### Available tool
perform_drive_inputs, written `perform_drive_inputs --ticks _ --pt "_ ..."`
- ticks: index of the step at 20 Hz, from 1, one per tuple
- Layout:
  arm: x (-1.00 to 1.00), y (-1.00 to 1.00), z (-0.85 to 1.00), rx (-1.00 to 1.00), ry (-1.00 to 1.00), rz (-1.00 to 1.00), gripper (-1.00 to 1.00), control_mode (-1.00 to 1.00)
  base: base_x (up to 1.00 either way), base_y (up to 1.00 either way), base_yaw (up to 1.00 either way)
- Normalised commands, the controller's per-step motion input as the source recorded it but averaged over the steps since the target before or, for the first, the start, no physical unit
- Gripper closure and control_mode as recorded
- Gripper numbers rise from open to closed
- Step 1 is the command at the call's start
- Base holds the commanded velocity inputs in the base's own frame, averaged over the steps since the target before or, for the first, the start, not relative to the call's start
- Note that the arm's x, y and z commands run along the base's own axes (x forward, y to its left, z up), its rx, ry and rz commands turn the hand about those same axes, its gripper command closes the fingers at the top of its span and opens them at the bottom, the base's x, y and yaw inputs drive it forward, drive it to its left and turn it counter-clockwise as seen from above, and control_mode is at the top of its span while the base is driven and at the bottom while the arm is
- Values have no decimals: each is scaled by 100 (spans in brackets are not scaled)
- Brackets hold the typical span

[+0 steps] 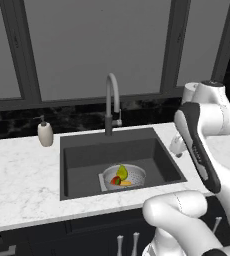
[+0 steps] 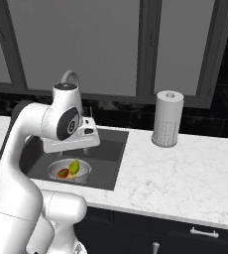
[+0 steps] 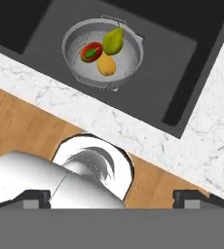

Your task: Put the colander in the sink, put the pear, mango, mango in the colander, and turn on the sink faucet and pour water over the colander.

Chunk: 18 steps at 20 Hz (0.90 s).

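Observation:
The colander (image 1: pixel 123 176) sits at the bottom of the dark sink (image 1: pixel 87 155), toward its front. In the hand view the colander (image 3: pixel 102 56) holds the yellow-green pear (image 3: pixel 114 41), a red and green mango (image 3: pixel 91 51) and an orange-yellow mango (image 3: pixel 106 64). The grey gooseneck sink faucet (image 1: pixel 112 100) rises behind the basin, its spout arching over it. Water is out of view. My gripper (image 2: pixel 72 150) hangs open and empty above the right side of the sink (image 2: pixel 111 149), well above the colander (image 2: pixel 69 170). Its fingertips (image 3: pixel 36 197) stand wide apart.
A white soap pump bottle (image 1: pixel 45 134) stands on the marble counter (image 1: pixel 22 175) left of the sink. A paper towel roll (image 2: pixel 167 119) stands upright at the back of the counter to the right. Dark window frames run behind the faucet.

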Motion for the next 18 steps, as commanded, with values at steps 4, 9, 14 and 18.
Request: perform_drive_inputs --ticks 4,9,14,18 --pt "35 -21 2 22 -37 43 -100 -100 0 0 0" --pt "25 0 -2 19 -51 39 -100 -100 0 0 0" --pt "28 -5 7 24 -34 27 -100 -100 0 0 0" --pt "40 0 2 24 -13 14 -100 -100 0 0 0"
